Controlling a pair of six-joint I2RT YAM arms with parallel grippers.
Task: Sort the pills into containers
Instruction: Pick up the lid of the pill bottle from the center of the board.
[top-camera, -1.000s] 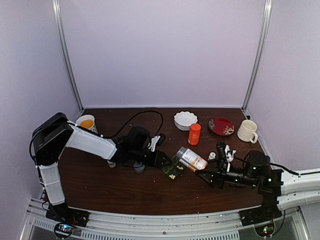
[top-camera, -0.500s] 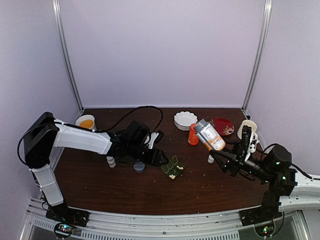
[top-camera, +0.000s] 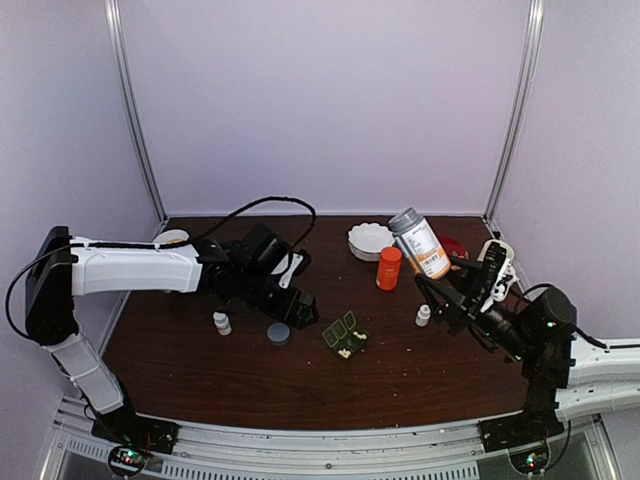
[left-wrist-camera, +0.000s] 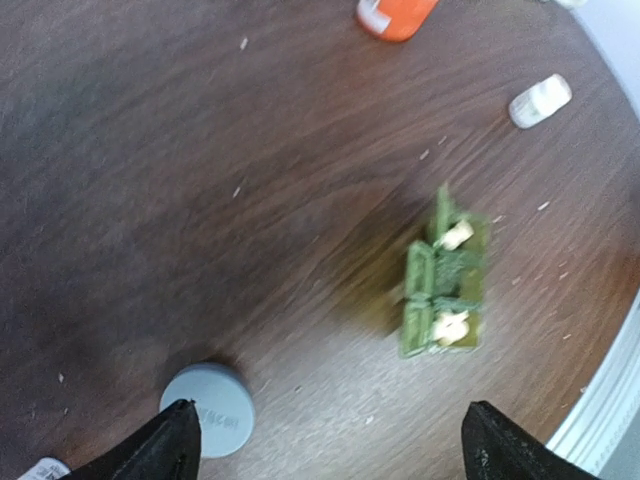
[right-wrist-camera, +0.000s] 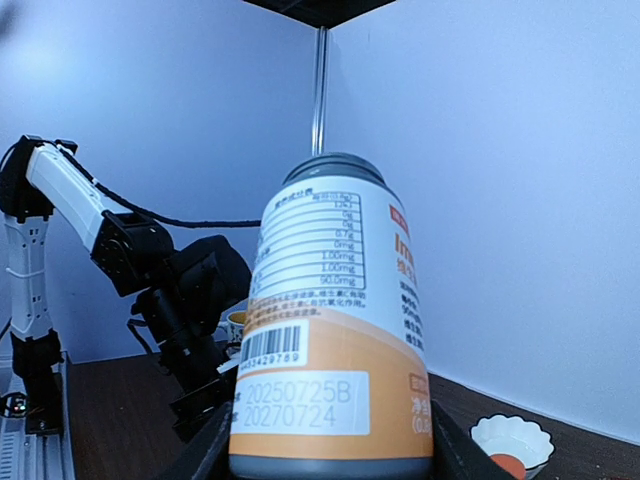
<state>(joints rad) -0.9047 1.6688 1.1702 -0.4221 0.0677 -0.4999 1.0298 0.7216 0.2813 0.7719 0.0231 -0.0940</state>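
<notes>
The left gripper (top-camera: 303, 310) hangs low over the brown table (top-camera: 200, 380) with its jaws spread wide and nothing between them. From its wrist camera we see both fingertips (left-wrist-camera: 170, 445) at the bottom edge, well apart, above the table.

The green box (top-camera: 345, 335) lies on the table just to the right of that gripper, with its lids raised. In the wrist view the box (left-wrist-camera: 443, 290) is a short strip of three cells (left-wrist-camera: 440, 268). Whitish pills (left-wrist-camera: 457, 235) sit in the two end cells, and the middle one is too blurred for us to judge. Pale flecks dot the wood around it, and we cannot tell what they are.

A grey cap (top-camera: 278, 333) rests on the table just to the left of the box, under the left gripper. A small white bottle (top-camera: 221, 322) stands further left.

The right gripper (top-camera: 455, 275) is raised off the table and clamped on the base of a labelled bottle (top-camera: 420, 243), which tilts up and to the left above the far right of the table. Its own camera shows the bottle (right-wrist-camera: 330, 320) filling the frame between the fingers (right-wrist-camera: 205, 455), with the printed label facing us.

An orange bottle (top-camera: 388, 268) stands just left of the held bottle, near a white bowl (top-camera: 370, 240). A second small white bottle (top-camera: 423, 315) stands in front of the right gripper.
</notes>
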